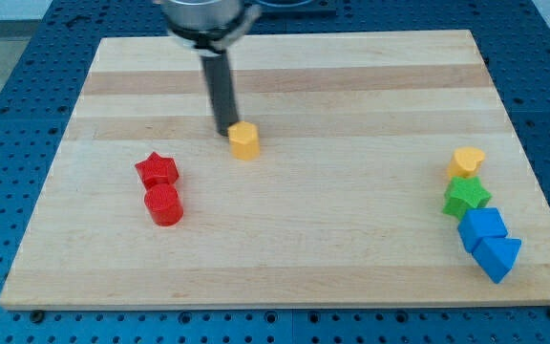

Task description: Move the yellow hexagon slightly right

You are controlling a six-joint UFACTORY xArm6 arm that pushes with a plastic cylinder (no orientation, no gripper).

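Observation:
The yellow hexagon lies on the wooden board, a little left of the board's middle. My tip stands just to the view's left of the hexagon and slightly toward the top, touching or almost touching its left side. The dark rod rises from there to the arm at the view's top.
A red star and a red cylinder sit at the view's left. At the right, close together, are a yellow heart, a green star, a blue cube and a blue triangle, near the board's right edge.

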